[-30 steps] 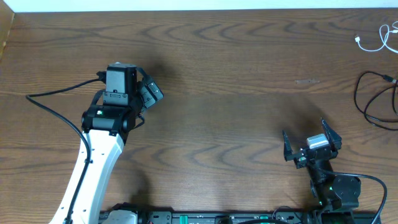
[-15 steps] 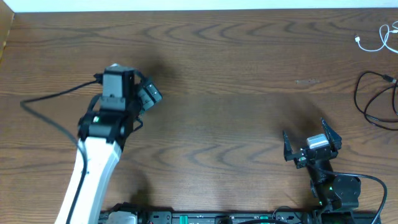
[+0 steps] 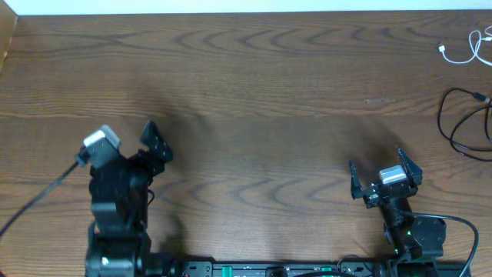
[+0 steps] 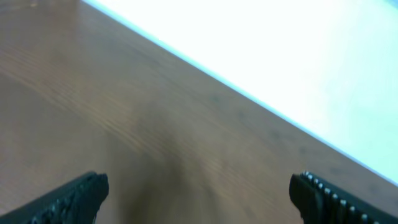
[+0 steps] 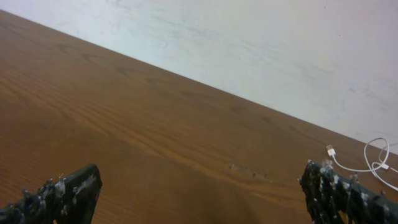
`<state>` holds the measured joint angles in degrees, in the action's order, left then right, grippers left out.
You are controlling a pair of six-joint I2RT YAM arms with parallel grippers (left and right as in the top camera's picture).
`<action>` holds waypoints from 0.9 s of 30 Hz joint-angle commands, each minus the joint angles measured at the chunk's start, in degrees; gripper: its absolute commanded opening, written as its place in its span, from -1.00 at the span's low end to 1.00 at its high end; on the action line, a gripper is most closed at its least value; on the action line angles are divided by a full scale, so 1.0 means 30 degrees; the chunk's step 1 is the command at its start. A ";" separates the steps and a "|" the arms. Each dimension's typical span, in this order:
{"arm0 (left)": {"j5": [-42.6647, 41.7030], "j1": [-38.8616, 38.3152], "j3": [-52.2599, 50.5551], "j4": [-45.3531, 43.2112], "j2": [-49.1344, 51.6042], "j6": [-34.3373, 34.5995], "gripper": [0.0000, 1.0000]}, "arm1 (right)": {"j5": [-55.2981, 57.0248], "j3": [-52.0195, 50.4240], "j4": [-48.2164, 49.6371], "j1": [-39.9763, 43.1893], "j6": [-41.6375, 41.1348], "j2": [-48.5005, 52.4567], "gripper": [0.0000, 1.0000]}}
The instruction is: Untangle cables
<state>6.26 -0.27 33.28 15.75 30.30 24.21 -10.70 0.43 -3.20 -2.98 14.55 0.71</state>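
Observation:
The white cable (image 3: 470, 48) lies at the table's far right corner, running off the frame edge. Its plug end and a loop (image 5: 365, 159) also show in the right wrist view. The black cable (image 3: 460, 123) lies in loose loops just in front of it, apart from the white one. My right gripper (image 3: 380, 166) stands open near the front edge, well left of both cables, with nothing between its fingers (image 5: 341, 191). My left gripper (image 3: 134, 146) is open over bare wood at the front left. In the blurred left wrist view its fingers (image 4: 76, 196) stand wide apart and empty.
The brown wooden table (image 3: 261, 100) has its far edge against a white wall (image 5: 249, 43). The thick black wire of the left arm (image 3: 38, 196) trails off the left side. The arm bases (image 3: 254, 269) sit along the front edge.
My left arm has pulled back from the middle left toward the front-left edge, its gripper still open. The right arm and both cables have not moved.

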 commanded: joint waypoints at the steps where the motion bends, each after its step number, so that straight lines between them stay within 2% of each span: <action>1: -0.1494 0.0627 -0.2827 -0.2222 -0.2499 -0.2885 0.95 | 0.0015 -0.0036 -0.0087 -0.0146 -0.0117 -0.0109 0.99; 5: -0.1902 0.0838 -0.6098 -0.4991 -0.5457 -0.3723 0.96 | 0.0015 -0.0036 -0.0095 -0.0146 -0.0117 -0.0109 0.99; 10: -0.1960 0.0838 -0.8444 -0.6513 -0.7905 -0.5173 0.96 | 0.0015 -0.0036 -0.0095 -0.0146 -0.0117 -0.0109 0.99; 18: -0.2805 0.0838 -0.9872 -0.6470 -0.9639 -0.9092 0.95 | 0.0015 -0.0036 -0.0095 -0.0146 -0.0117 -0.0109 0.99; 24: -0.2900 0.0838 -1.0979 -0.6448 -1.0083 -0.9566 0.96 | 0.0015 -0.0036 -0.0095 -0.0146 -0.0117 -0.0109 0.99; 27: -0.2958 0.0838 -1.1016 -0.5544 -1.0083 -0.9559 0.96 | 0.0015 -0.0036 -0.0095 -0.0146 -0.0117 -0.0109 0.99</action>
<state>-1.63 1.89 0.80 -1.76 0.58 -2.46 -10.68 0.40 -3.22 -2.98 14.55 0.71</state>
